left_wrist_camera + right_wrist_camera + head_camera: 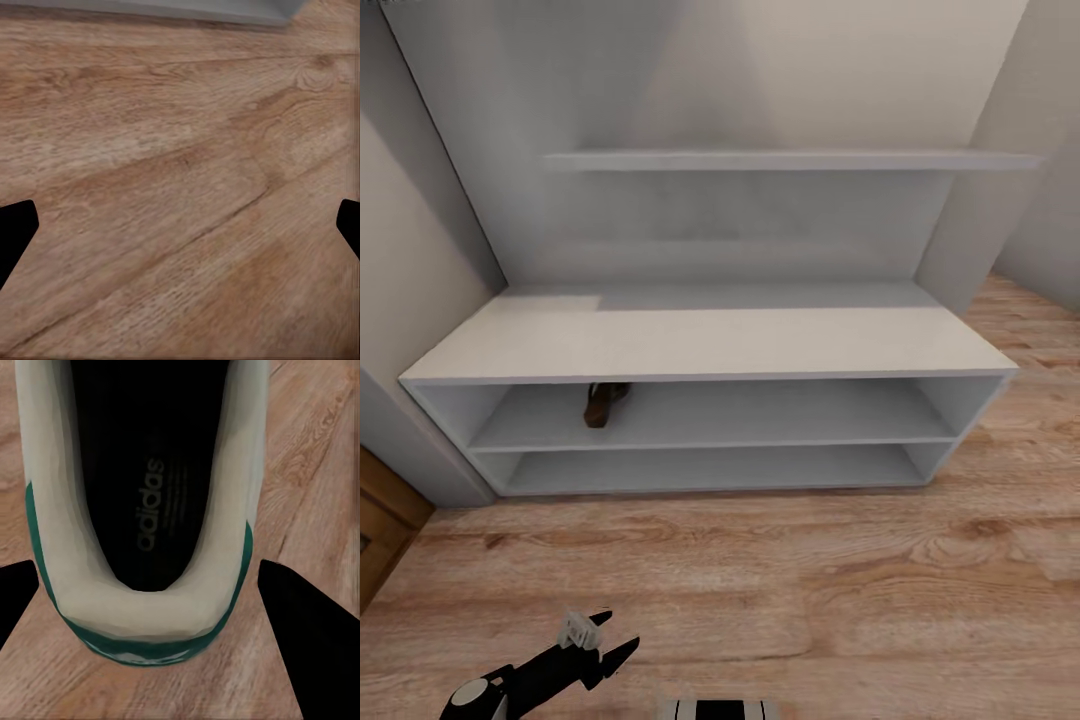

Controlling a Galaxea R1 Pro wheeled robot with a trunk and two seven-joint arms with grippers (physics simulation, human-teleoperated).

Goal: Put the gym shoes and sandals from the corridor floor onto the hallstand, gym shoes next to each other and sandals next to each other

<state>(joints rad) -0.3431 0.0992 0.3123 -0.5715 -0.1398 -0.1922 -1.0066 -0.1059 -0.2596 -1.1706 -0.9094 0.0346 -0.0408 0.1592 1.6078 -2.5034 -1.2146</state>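
The pale hallstand [700, 345] stands against the wall ahead in the head view. One dark brown sandal [605, 403] lies on its upper open shelf, toward the left. In the right wrist view a white gym shoe [142, 607] with green heel trim sits heel-first between the black fingers [300, 637]. My right gripper [148, 562] is shut on the shoe's heel, above the corridor floor [315, 457]. My left gripper [618, 632] hangs open low at the left over bare planks, and nothing lies between its fingers [15, 232].
A long wall shelf [790, 160] runs above the bench top. A grey wall panel closes in the left side of the unit. A wooden door edge [380, 520] shows at far left. Wood-plank floor [760, 570] stretches between me and the rack.
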